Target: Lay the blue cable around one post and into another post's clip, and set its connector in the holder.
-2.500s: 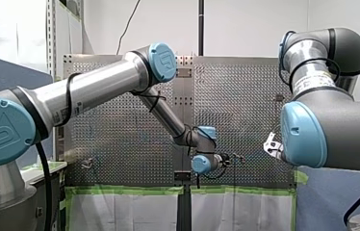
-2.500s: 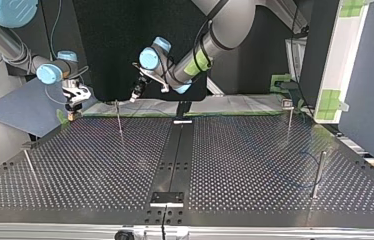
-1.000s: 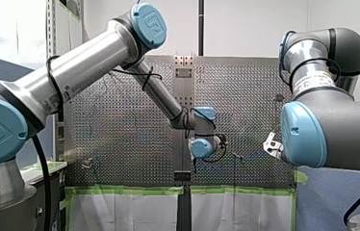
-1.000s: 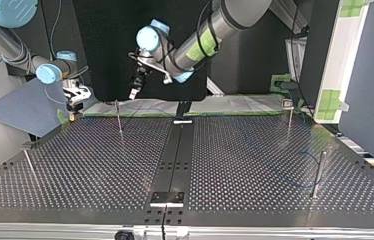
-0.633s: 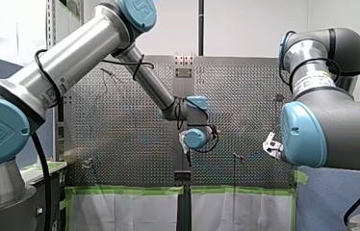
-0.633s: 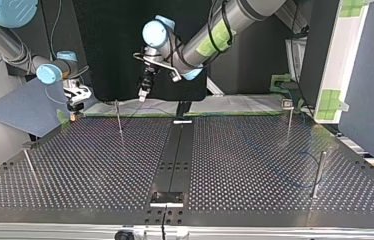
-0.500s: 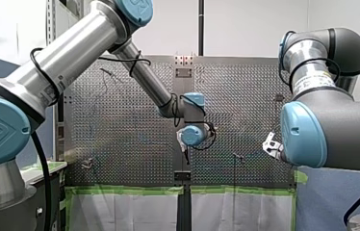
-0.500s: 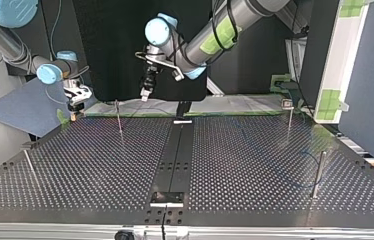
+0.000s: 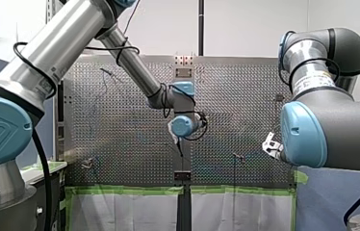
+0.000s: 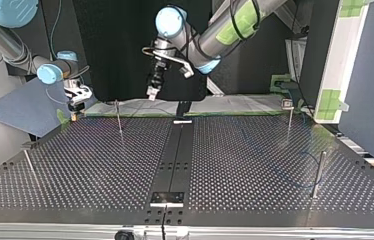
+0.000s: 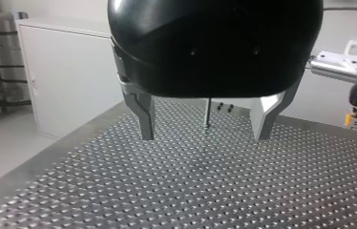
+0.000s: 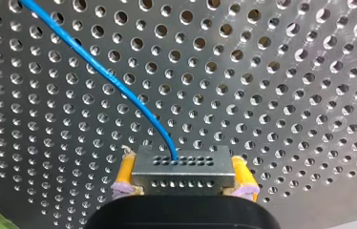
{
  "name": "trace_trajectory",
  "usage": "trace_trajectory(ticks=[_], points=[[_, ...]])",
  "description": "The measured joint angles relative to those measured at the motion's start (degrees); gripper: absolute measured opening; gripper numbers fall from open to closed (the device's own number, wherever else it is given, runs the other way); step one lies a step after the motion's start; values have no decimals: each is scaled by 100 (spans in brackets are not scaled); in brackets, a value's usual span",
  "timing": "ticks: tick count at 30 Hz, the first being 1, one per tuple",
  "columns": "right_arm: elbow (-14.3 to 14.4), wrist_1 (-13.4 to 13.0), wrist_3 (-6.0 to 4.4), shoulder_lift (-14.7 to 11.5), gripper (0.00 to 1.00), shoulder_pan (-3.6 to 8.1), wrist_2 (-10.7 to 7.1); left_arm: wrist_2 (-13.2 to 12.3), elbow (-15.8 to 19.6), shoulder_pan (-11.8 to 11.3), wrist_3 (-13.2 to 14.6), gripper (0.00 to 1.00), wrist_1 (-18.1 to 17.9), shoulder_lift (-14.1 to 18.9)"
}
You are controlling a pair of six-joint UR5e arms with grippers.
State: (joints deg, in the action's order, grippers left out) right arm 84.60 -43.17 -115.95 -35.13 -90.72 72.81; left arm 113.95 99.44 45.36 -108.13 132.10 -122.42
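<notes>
Blue cable (image 12: 105, 76) is seen running from its connector (image 12: 180, 164) across the perforated panel (image 12: 286, 95). Connector is clamped between the yellow pads (image 12: 125, 171) of the right tool (image 12: 181, 175), close in front of the upright panel. Left tool (image 11: 204, 136) is spread wide, nothing gripped, in front of the panel. Thin post (image 11: 207, 114) noted ahead.

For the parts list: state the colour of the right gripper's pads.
Yellow; the pads show best in the right wrist view, clamped on the grey connector.

Bkgd: white wall (image 9: 245, 29) at back; white cabinet (image 11: 67, 81); black backdrop (image 10: 115, 45); blue-grey partition (image 10: 370, 75).
</notes>
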Motion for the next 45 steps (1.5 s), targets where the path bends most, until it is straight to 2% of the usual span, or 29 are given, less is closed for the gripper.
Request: trace_trajectory(ticks=[12,19,34,39,45], points=[[1,6,8,1,0,-8,-11,5,688,-81,54,99,-40,688],[1,8,9,1,0,-10,-19,-23,1118,-243,79,99,-378,1118],[1,19,26,1,0,-21,-15,-735,1958,-1039,272,99,-1216,1945],[0,10,24,1,0,-34,-16,-813,2247,-1318,362,99,-1503,1867],[0,-3,35,1,0,-48,-18,-829,2560,-1407,367,99,-1814,1580]])
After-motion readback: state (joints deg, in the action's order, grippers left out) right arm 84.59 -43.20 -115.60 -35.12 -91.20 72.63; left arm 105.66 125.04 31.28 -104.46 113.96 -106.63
